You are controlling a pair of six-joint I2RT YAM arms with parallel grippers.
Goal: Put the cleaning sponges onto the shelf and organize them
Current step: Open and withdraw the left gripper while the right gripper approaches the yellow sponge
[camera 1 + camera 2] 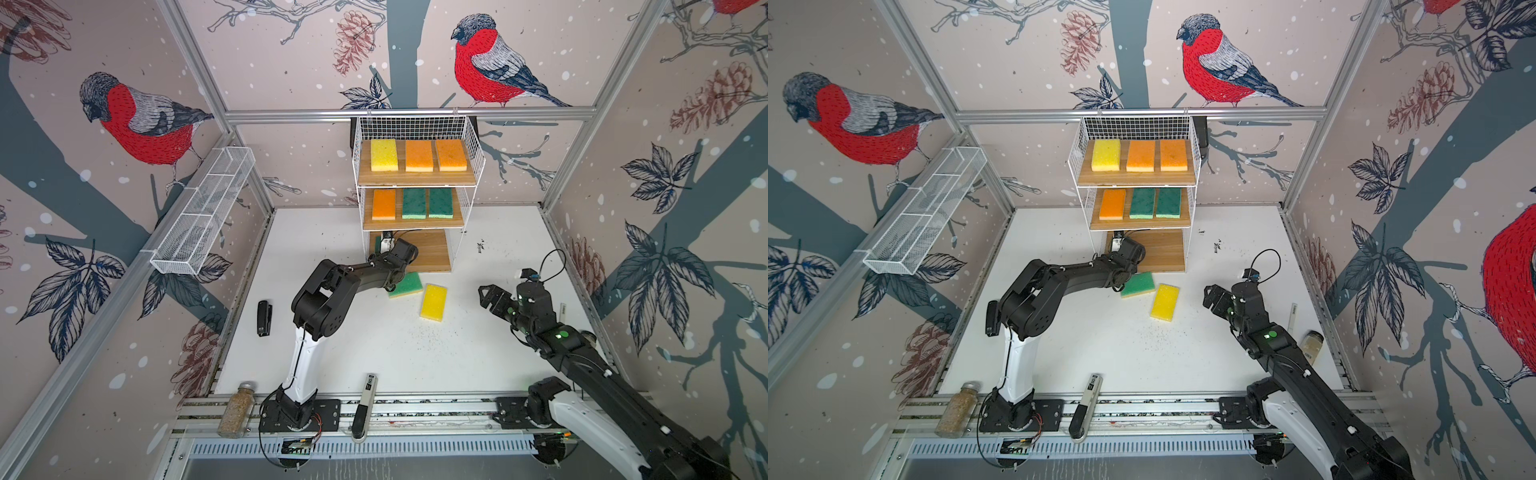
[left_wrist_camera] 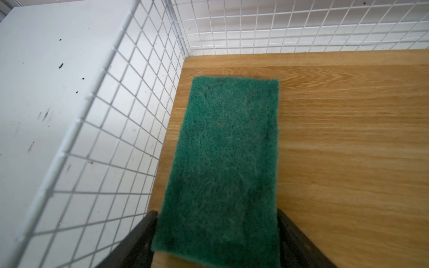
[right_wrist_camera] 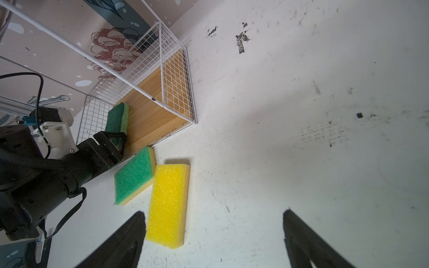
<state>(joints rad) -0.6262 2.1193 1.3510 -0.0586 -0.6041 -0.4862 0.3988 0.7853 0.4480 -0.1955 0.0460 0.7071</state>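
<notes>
Left gripper [image 2: 216, 211] straddled the dark green sponge [image 2: 227, 150], which lay flat at the left edge of the shelf's [image 1: 415, 126] bottom board [image 2: 348, 139]. Pinched or loose, I couldn't tell. Light green sponge [image 1: 406, 285] and yellow sponge [image 1: 433, 302] lay on the table [image 1: 374, 353] by the board's front edge. Right gripper [image 3: 214, 212] gaped wide, empty.

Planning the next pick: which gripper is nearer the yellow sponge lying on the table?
Right. The right gripper hovers just beside the yellow sponge; the left gripper is farther, at the bottom board of the shelf.

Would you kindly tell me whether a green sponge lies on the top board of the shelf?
No: in a top view the top board holds only a yellow sponge and two orange sponges.
</notes>
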